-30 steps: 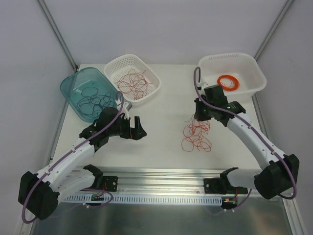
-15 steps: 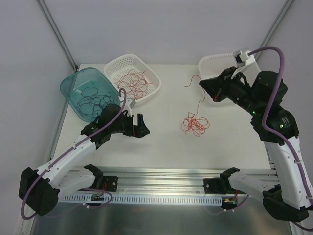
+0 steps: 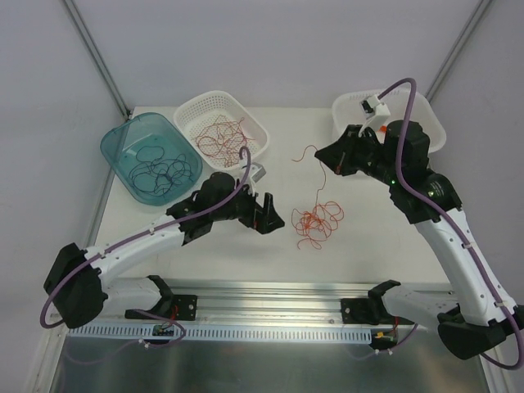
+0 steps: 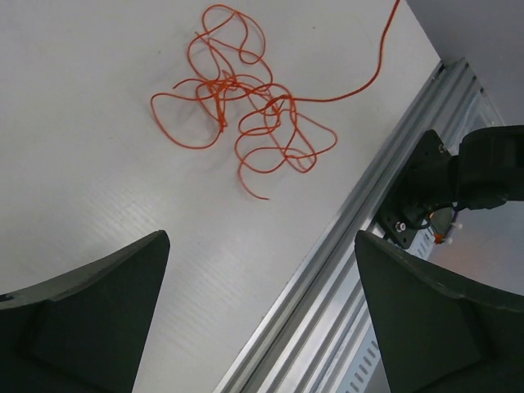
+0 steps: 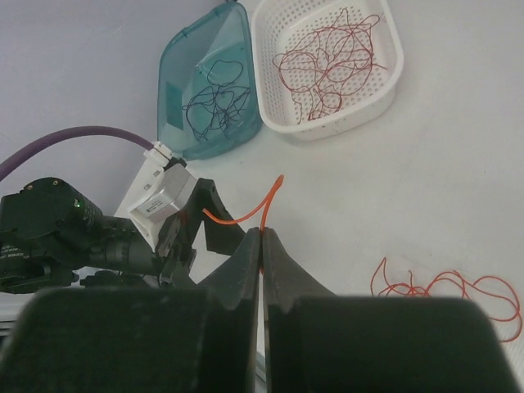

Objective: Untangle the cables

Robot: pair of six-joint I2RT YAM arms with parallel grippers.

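At the table's (image 3: 360, 254) far left we find a bin (image 3: 123, 141) holding cables (image 3: 160, 168), with a basket (image 3: 196, 106) of more cables (image 3: 221, 135) just right of it and a tub (image 3: 432, 123) at far right. A tangle (image 3: 318, 219) lies mid-table, our left tool (image 3: 273, 221) just left of it and our right tool (image 3: 322, 158) behind and above.

The orange-red cables (image 3: 318, 219) lie on a white table (image 3: 368, 246); red cables (image 3: 223, 135) fill a white basket (image 3: 250, 115), dark cables (image 3: 155, 166) a teal tub (image 3: 121, 143).

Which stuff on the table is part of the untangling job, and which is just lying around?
Job:
- orange wires, one strand pinched in the right end effector
- red wires in the white basket
- dark wires in the teal bin
- left end effector, open

Probably just lying about:
- white tub
- metal rail
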